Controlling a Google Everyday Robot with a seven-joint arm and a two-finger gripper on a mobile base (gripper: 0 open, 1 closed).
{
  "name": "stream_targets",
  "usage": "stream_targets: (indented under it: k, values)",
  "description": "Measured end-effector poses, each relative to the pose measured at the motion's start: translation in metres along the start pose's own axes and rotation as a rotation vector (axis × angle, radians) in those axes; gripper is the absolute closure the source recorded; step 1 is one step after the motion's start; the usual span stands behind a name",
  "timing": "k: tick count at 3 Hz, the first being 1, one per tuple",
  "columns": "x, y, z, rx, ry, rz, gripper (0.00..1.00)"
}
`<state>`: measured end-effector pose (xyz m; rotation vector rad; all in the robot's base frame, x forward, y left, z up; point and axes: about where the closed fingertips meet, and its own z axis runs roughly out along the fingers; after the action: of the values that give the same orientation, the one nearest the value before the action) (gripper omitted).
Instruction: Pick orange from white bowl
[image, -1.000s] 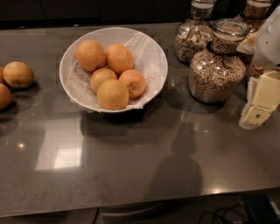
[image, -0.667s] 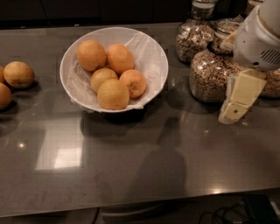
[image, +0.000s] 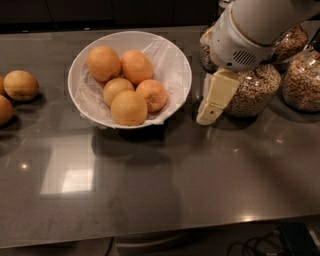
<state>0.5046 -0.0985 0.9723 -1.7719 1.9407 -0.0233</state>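
Note:
The white bowl (image: 176, 59) stands at the back centre of the dark counter, lined with crinkled white plastic. It holds several fruits. The orange (image: 129, 107) is the large yellowish-orange one at the front of the pile. A smaller, deeper-orange fruit (image: 152, 95) lies to its right, and two more large ones (image: 104, 62) lie behind. My gripper (image: 207, 115), cream-coloured under a white wrist, hangs just right of the bowl, outside its rim, above the counter. It holds nothing that I can see.
Glass jars of grain (image: 250, 92) stand right behind the gripper and further right (image: 302, 80). Paler fruits (image: 20, 85) lie on the counter at the left edge. The counter's front edge runs along the bottom, with cables below.
My arm has swung left from the right edge, past the jars, and now hangs beside the bowl. The fruits and the bowl have not moved.

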Motion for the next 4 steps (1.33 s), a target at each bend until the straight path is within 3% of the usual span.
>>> stream_targets:
  k: [1,2,4]
  values:
    - [-0.021,-0.002,0.002,0.019,-0.058,-0.066,0.00]
    - [-0.022,-0.002,0.002,0.019,-0.058,-0.066,0.00]
    - [-0.065,-0.030,0.044,0.047,-0.227,-0.062,0.00]
